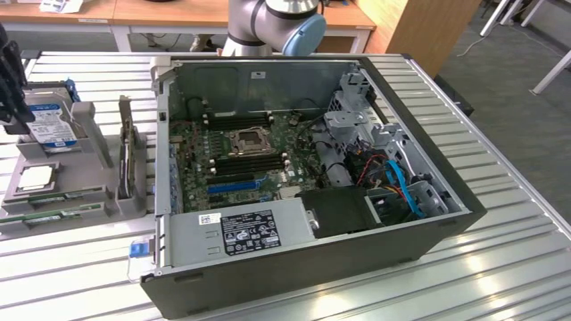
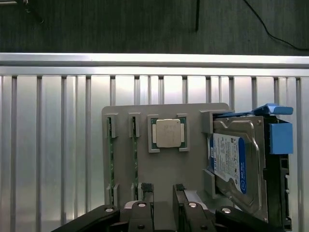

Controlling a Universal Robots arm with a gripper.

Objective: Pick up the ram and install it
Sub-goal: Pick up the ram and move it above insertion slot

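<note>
Hovering over the grey plastic holder tray (image 2: pixel 159 166) on the slatted metal surface (image 2: pixel 48 145), the black claw (image 2: pixel 163 187) is hanging open and empty; two long thin green ram sticks (image 2: pixel 110 154) are sitting edge-up in tray slots beside the square silver processor chip (image 2: pixel 168 133).

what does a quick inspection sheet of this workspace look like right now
surface: slatted metal table
job's things: two ram sticks on edge in a grey holder; open case with motherboard
clutter: processor and hard drive in the same holder
grippers: claw open, empty, near the holder
cables: blue cables inside the case; black cable beyond the table
surroundings: wooden desks, carpet
</note>
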